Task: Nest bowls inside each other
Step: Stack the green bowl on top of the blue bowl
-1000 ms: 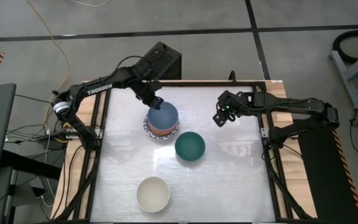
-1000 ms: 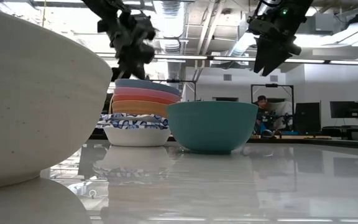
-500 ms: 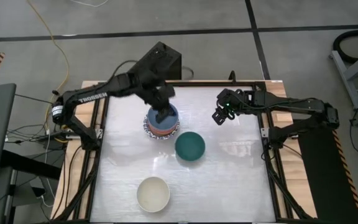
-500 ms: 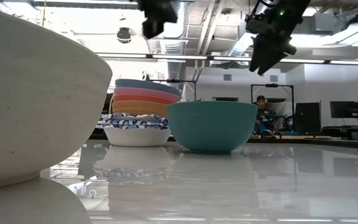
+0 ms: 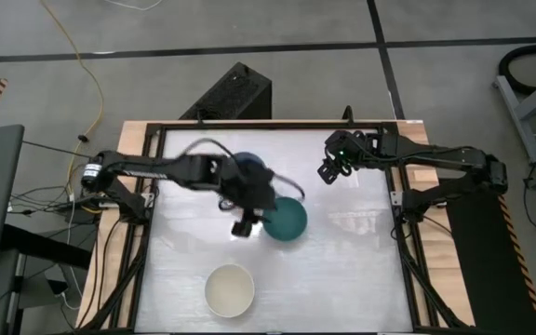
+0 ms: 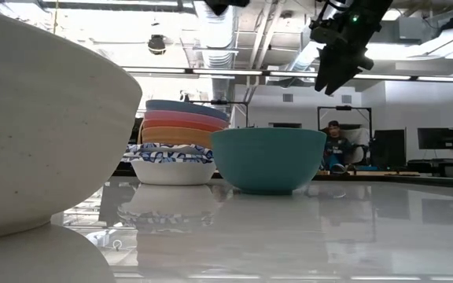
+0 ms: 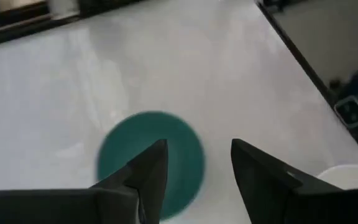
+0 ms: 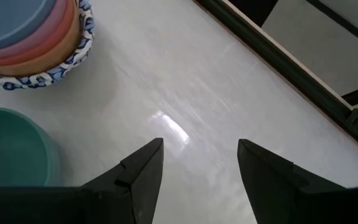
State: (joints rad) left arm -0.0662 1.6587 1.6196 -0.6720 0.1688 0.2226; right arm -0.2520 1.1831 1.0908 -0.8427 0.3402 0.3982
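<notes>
A stack of nested bowls [image 6: 178, 141] stands on the white table, blue on top, then pink, then orange, with blue-patterned white ones at the bottom; it also shows in the right wrist view [image 8: 30, 43]. Just to its near right a dark green bowl [image 5: 287, 220] rests upright on its base. A cream bowl [image 5: 229, 289] sits near the front edge. My left gripper [image 7: 197, 155] hovers open above the green bowl's [image 7: 151, 163] left edge, holding nothing. My right gripper [image 8: 199, 152] hangs open, raised over the far right of the table.
My left arm [image 5: 175, 170] reaches across the stack, hiding most of it from above. Bare tabletop [image 5: 342, 270] lies to the right of and in front of the green bowl. A black frame [image 5: 398, 223] borders the table. A person sits far behind [image 6: 334, 145].
My left gripper has swung from the far side of the stack, across its top, toward the table's near edge, rising and rolling, and now hovers by the green bowl. The bowls have stayed where they were.
</notes>
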